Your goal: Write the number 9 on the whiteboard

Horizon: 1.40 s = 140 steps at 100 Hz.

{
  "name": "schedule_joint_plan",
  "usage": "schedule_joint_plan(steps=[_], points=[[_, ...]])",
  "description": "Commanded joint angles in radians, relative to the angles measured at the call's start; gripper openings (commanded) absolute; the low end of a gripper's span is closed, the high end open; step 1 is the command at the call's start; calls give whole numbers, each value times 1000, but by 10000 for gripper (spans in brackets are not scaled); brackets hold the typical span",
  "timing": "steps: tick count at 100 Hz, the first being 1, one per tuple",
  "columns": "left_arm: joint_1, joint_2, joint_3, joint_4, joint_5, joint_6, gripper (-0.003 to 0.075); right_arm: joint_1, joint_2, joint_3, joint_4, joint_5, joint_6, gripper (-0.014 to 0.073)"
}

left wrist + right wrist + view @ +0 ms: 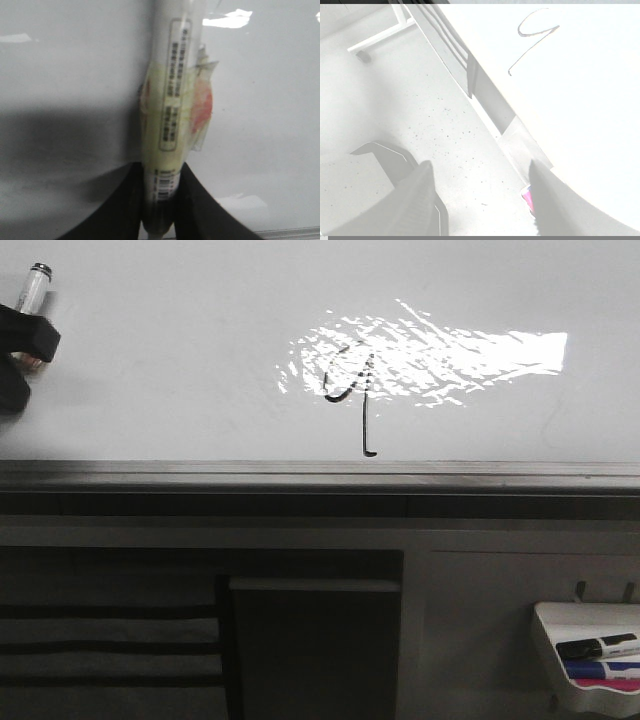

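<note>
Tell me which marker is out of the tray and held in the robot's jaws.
The white-bodied marker with the printed label, gripped by the left gripper at the whiteboard. The black, blue and pink markers lie in the tray.

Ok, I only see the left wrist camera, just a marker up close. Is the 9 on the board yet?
Observer: Yes, a thin black 9 sits on the whiteboard, partly in glare.
Operator: Where's my marker from it?
Observer: Far to its left, in the left gripper, at the front view's left edge.
Operator: And the other gripper?
Observer: The right gripper is open and empty, off the board's edge.
</note>
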State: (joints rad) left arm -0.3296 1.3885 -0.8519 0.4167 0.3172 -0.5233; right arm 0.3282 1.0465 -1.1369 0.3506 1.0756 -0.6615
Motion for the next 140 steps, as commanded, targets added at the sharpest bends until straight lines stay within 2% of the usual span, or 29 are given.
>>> schedule_joint_plan(steps=[1,8,15,21,36,45,68,80,87,100,111,140], points=[[2,-22,-24,-1,-65,-12,223,-4,-18,-34,17,-47,-1,365],[2,-24,-24,-1,-51,-10,336,-4,-18,-34,17,-47,-1,365],[2,-45,-24,7,-30,-9,379,-6,-18,-34,15,-47,23,365],[0,-78,-24,38,4,-4,375,-6,-20,-34,-9,-47,83,365],[-43,-230,-24,56,142,82,365,-6,-54,-30,-179,-58,411,363],[-89,-332,-16,40,209,118,365,-6,-106,11,-243,-123,534,363],[-228,-581,117,38,160,123,365,-6,-297,263,-254,-415,567,352],[-282,-688,220,38,57,123,360,-6,-384,381,-256,-526,567,227],[-298,-728,273,38,-17,123,310,-6,-419,432,-256,-568,567,109],[-302,-754,344,38,-129,123,120,-6,-448,469,-256,-586,567,-67],[-302,-754,360,38,-168,123,-20,-6,-448,476,-256,-584,567,-72],[-302,-754,360,6,-166,117,-20,-6,-448,476,-236,-575,568,-72]])
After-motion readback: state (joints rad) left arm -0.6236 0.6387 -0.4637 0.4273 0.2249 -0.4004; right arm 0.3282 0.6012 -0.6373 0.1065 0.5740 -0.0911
